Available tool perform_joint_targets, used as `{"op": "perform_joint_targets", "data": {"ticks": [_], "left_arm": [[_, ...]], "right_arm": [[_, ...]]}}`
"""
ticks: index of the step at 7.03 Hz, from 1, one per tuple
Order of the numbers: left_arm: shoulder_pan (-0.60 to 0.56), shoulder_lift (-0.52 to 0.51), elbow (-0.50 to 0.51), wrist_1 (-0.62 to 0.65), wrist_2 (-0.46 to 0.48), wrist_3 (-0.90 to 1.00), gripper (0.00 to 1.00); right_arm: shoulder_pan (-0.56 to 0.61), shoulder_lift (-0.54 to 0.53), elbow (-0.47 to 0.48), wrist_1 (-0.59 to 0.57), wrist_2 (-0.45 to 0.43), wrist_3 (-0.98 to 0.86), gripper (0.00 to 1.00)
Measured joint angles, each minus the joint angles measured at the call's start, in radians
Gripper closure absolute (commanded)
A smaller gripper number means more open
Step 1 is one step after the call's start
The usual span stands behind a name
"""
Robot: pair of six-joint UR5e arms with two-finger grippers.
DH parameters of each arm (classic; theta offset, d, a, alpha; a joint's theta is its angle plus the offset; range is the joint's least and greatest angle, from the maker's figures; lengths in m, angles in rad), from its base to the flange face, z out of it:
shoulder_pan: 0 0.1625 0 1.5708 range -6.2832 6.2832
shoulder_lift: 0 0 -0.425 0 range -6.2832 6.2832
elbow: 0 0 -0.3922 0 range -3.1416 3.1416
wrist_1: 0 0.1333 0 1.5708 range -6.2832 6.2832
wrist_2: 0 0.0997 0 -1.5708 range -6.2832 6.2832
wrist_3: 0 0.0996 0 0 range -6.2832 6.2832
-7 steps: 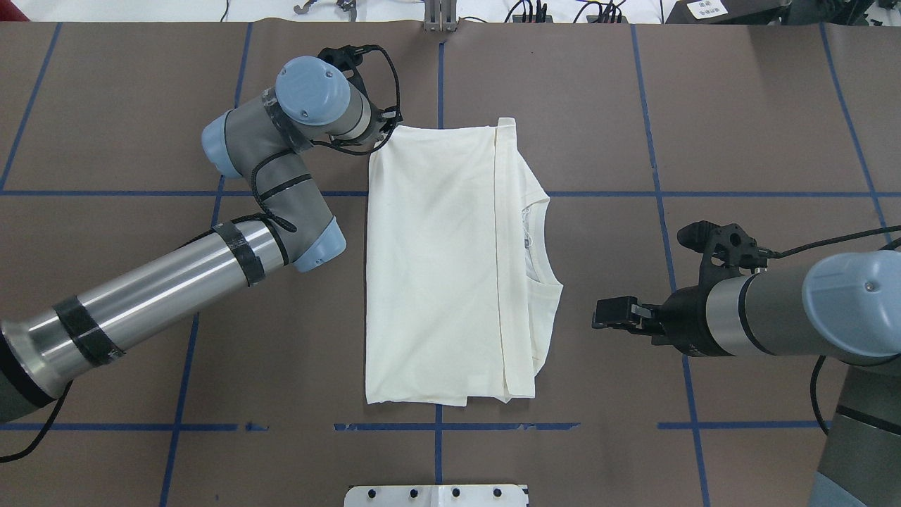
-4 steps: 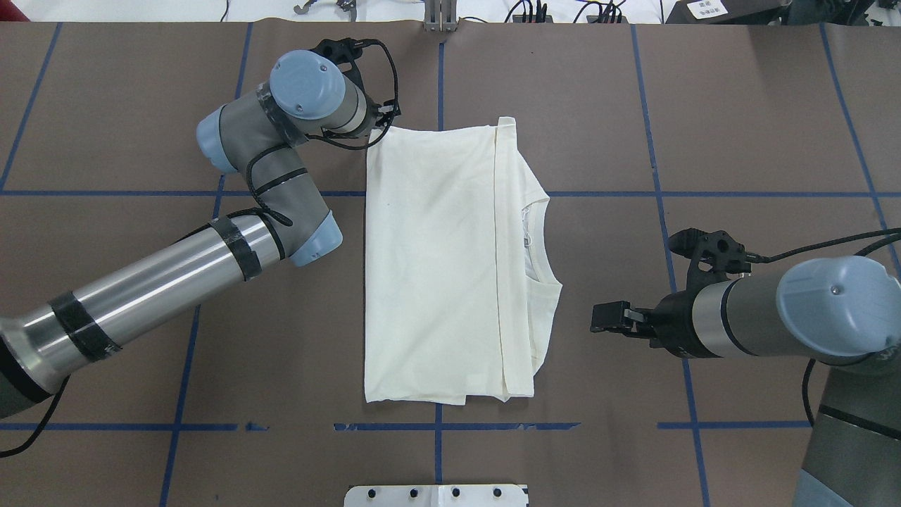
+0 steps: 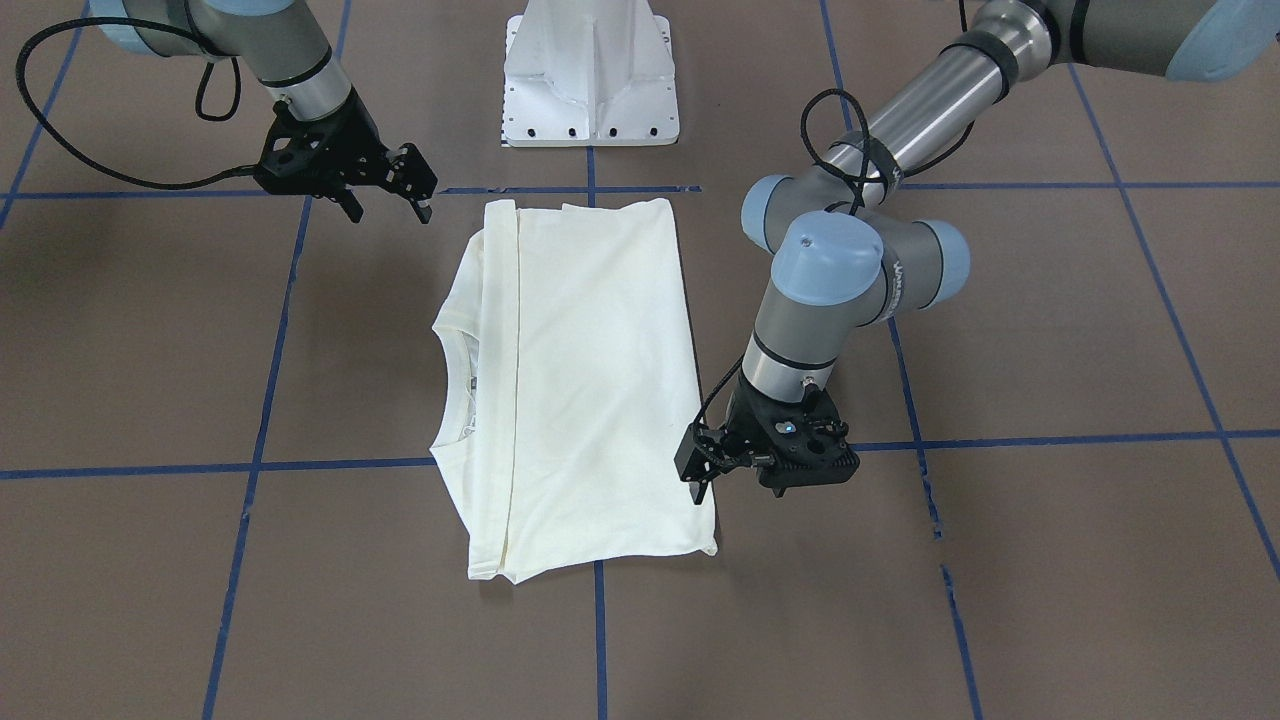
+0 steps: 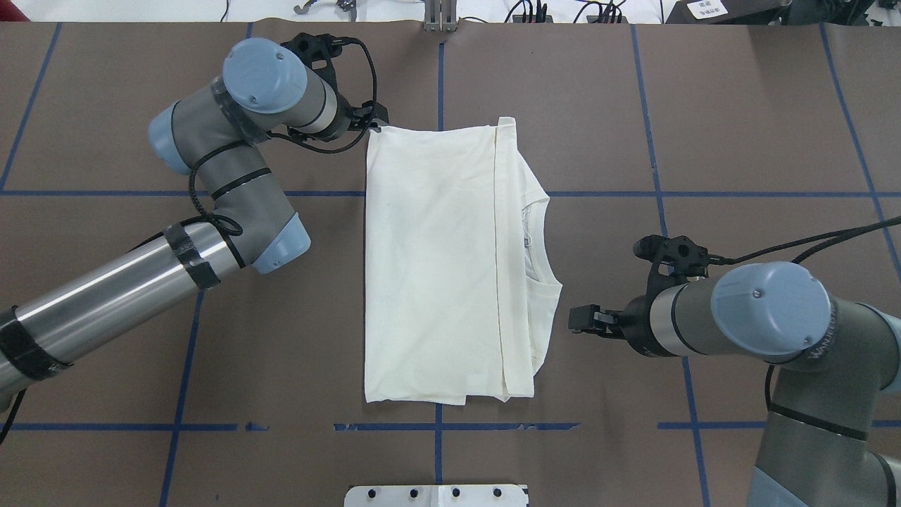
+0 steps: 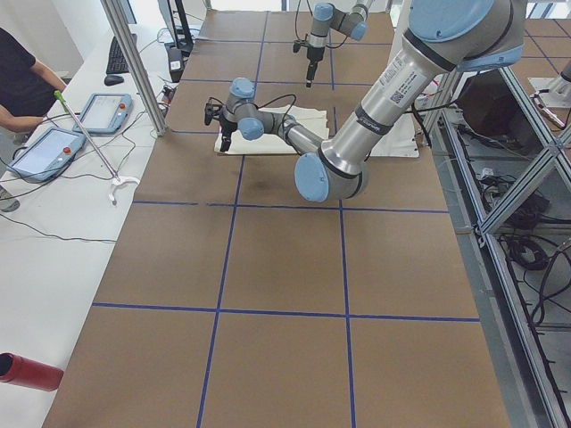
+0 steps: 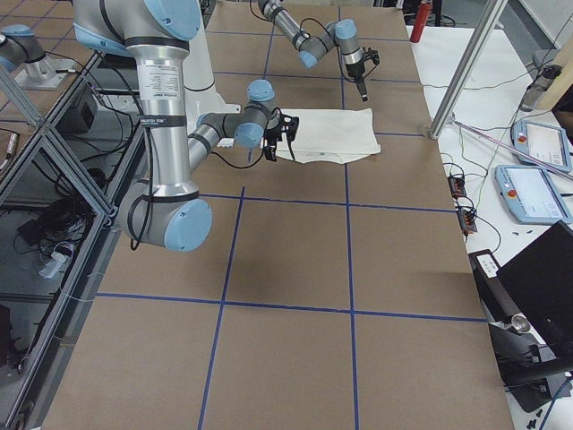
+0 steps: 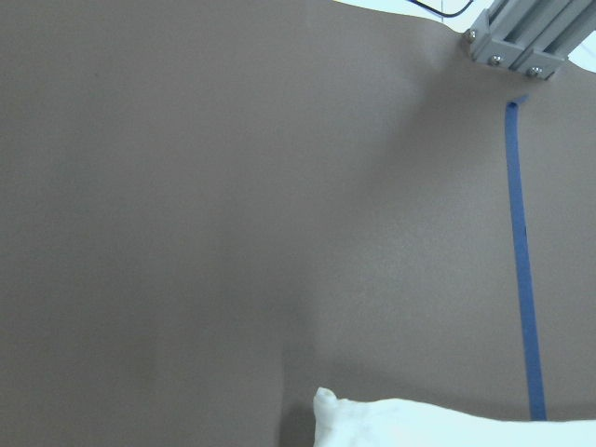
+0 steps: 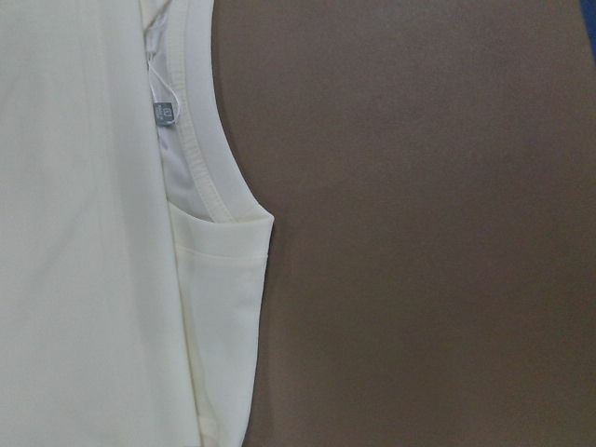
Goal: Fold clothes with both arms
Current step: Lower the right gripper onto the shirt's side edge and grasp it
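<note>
1. T-shirt [image 4: 433,267]: folded, plain side up, flat on the brown table [image 4: 739,105], centre of the overhead frame, neckline toward frame right.
2. Left gripper [image 3: 699,478]: front view, at the shirt's lower-right edge. Seen edge-on, but its jaws are open.
3. Right gripper [image 3: 388,205]: front view, upper left, near the shirt's corner. Fingers spread, holding nothing.

left hand [image 4: 373,120]: mostly hidden behind its wrist, jaws open | T-shirt [image 8: 84,279]: cut by right-wrist view's edges
</note>
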Motion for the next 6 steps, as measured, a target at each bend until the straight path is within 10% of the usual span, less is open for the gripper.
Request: {"op": "perform_joint_targets", "data": {"ticks": [6], "left_arm": [[0.009,0.343,-0.555,0.202,-0.085,0.128,0.00]], "right_arm": [[-0.114,0.294,-0.195,-0.266,-0.121,-0.069,0.00]]}}
